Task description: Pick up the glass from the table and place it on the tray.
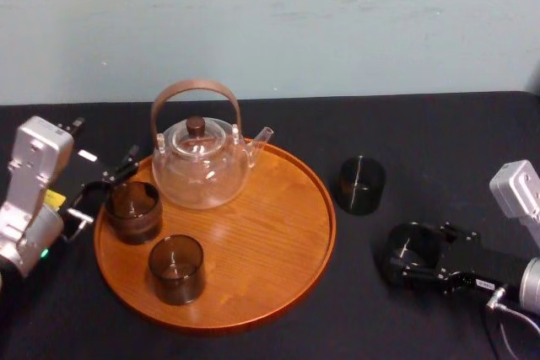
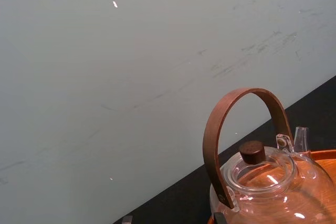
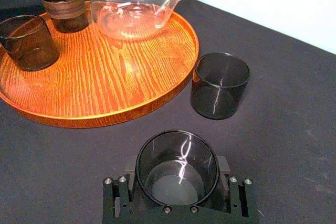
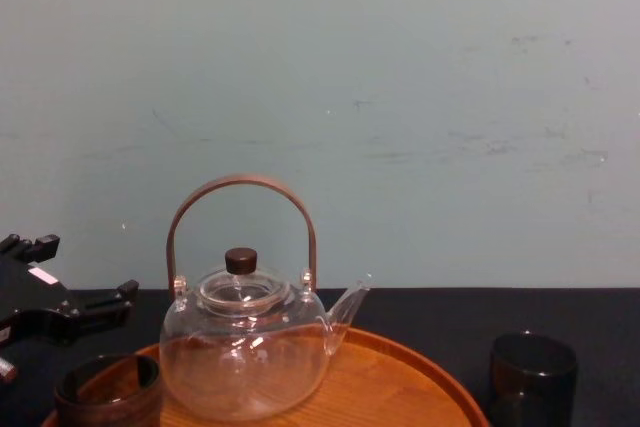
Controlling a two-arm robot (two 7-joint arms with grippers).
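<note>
Holding a smoky glass point(image 3: 177, 169), the right gripper point(image 1: 410, 252) sits low over the black table point(image 1: 422, 141). Its jaws are pressed to the glass wall on both sides, and the glass mouth opens upward between them. Can't tell if the glass base is on the table or just off it. This glass is off the tray point(image 1: 278, 284), well apart from the rim.

Just ahead of the right jaws a second dark glass point(image 1: 361, 185) stands upright on the table, near the tray rim but not touching it. Past that, ahead and toward the robot's left of the jaws, lies the round wooden tray. It carries a glass teapot point(image 1: 201, 166) with a bent wood handle on the far side from the right jaws. A plain dark glass point(image 1: 176, 269) is on the nearer part.

The left gripper point(image 1: 108, 187) is at the tray's left edge, jaws spread and pinching nothing. A banded cup point(image 1: 133, 211) stands upright on the tray right in front of those jaws, just beside them. Contact is hard to judge. The teapot is a bit farther out from the left jaws, beyond the cup.
</note>
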